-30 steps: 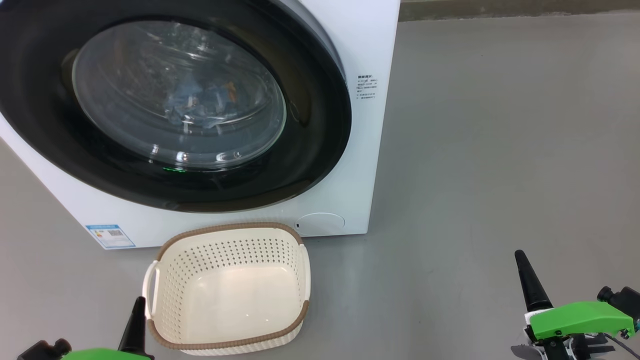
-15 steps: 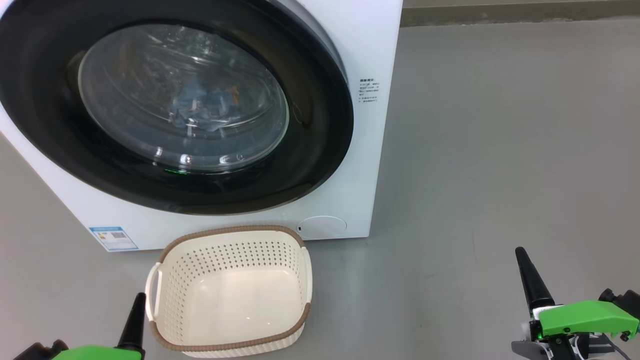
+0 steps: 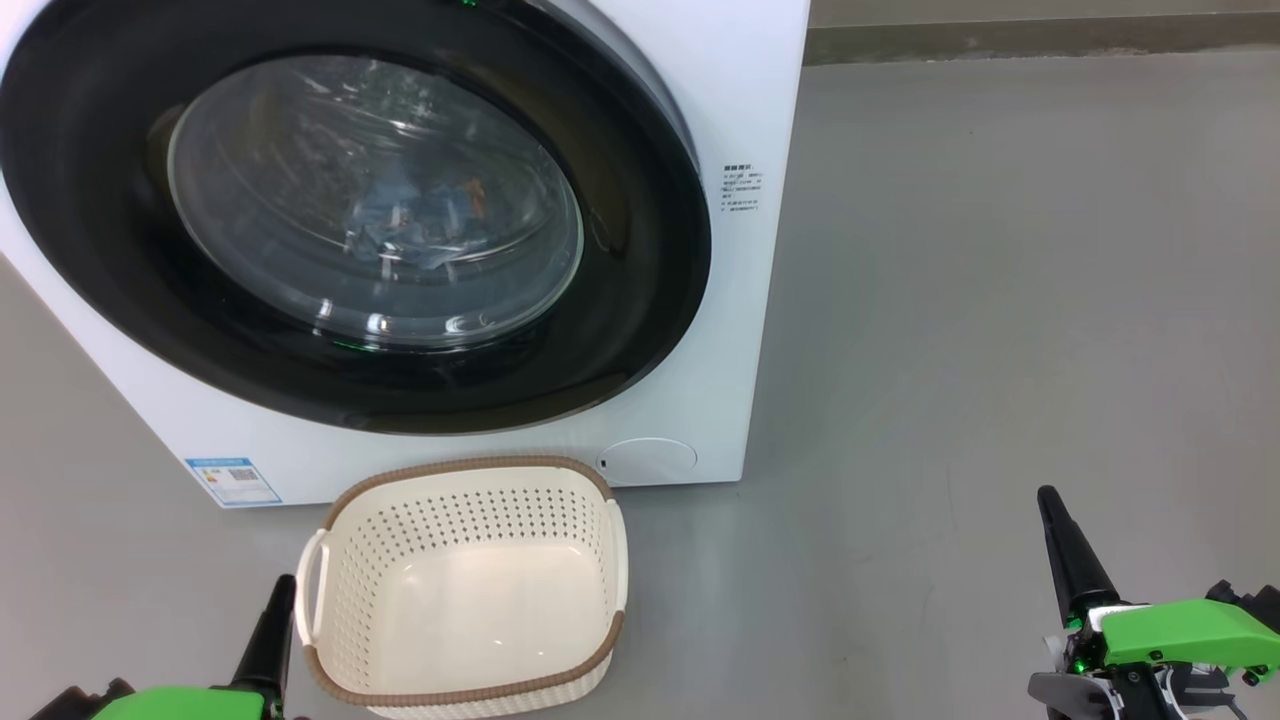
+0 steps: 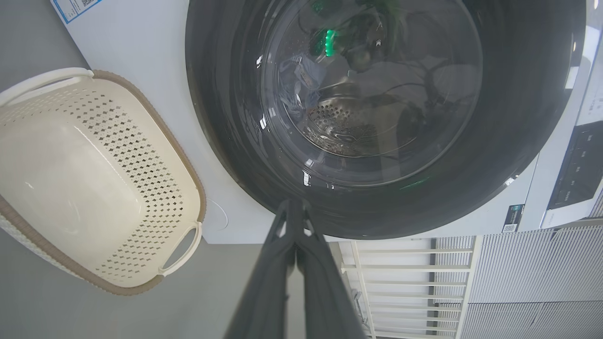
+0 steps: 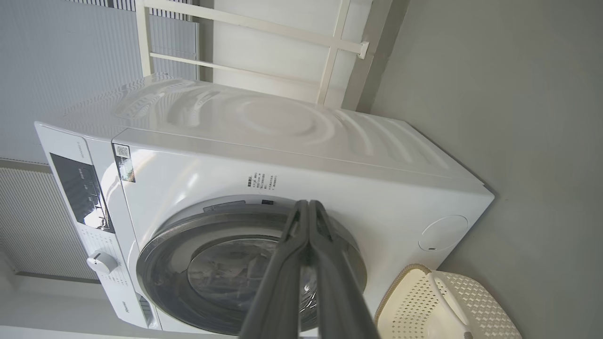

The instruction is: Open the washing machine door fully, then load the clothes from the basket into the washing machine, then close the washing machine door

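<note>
Although the whole head view has slid slightly down and right since a second ago, that shift belongs to the camera: the big white front-loading washing machine (image 3: 745, 90), its blue energy label (image 3: 232, 481) and the small cream perforated plastic basket (image 3: 468, 469) with the brown woven-look rim keep the same places relative to one another on the grey floor (image 3: 950, 350). The large round washing machine door (image 3: 640, 300), with its glossy black rim and bulging glass window, lies shut against the front, as before. Behind the glass, inside the steel drum, lie the clothes (image 3: 420, 215); a light blue garment with orange prints can be made out, the rest is too blurred to tell. The basket stands just in front of the machine, below the door, its bare cream bottom showing. The left pincer (image 3: 285, 585) sits at the lower left, just beside the basket's handle, its two dark fingers pressed together on nothing. The right pincer (image 3: 1049, 498) hangs well apart at the lower right over bare floor, likewise closed and holding nothing.
</note>
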Controlling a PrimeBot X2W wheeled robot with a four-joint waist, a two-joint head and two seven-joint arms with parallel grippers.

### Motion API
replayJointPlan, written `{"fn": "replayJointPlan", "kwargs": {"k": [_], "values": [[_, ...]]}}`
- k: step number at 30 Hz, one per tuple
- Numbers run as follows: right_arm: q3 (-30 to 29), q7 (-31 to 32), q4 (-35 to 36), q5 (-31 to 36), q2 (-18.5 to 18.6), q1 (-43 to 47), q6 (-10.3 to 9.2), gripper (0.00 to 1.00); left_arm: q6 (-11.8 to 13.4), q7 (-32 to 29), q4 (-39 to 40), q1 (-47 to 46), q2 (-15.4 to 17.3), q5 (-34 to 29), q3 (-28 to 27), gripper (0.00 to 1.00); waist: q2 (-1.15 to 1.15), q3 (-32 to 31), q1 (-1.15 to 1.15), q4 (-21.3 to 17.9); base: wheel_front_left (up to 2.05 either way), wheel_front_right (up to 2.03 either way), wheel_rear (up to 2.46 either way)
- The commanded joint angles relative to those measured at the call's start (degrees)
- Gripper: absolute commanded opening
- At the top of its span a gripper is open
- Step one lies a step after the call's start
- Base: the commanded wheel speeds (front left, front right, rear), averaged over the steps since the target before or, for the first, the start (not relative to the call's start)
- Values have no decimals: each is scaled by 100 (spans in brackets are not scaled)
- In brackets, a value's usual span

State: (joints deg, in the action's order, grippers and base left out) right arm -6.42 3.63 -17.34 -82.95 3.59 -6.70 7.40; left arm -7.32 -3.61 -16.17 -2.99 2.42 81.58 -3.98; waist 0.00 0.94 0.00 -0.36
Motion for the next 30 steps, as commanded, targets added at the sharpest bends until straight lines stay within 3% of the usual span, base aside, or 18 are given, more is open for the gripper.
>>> {"fn": "replayJointPlan", "kwargs": {"k": [1, 16, 30], "values": [[74, 56, 200, -172, -4, 13, 8, 0, -15, -60, 171, -267, 63, 206, -186, 0, 0, -9, 0, 5, 0, 0, 0], [-16, 291, 332, -916, -71, 52, 9, 0, -16, -293, 209, -322, 46, 1053, -260, 0, 0, -76, 0, 36, 0, 0, 0], [-16, 290, 332, -916, -71, 52, 9, 0, -16, -292, 210, -322, 46, 1054, -259, 0, 0, -76, 0, 36, 0, 0, 0]]}}
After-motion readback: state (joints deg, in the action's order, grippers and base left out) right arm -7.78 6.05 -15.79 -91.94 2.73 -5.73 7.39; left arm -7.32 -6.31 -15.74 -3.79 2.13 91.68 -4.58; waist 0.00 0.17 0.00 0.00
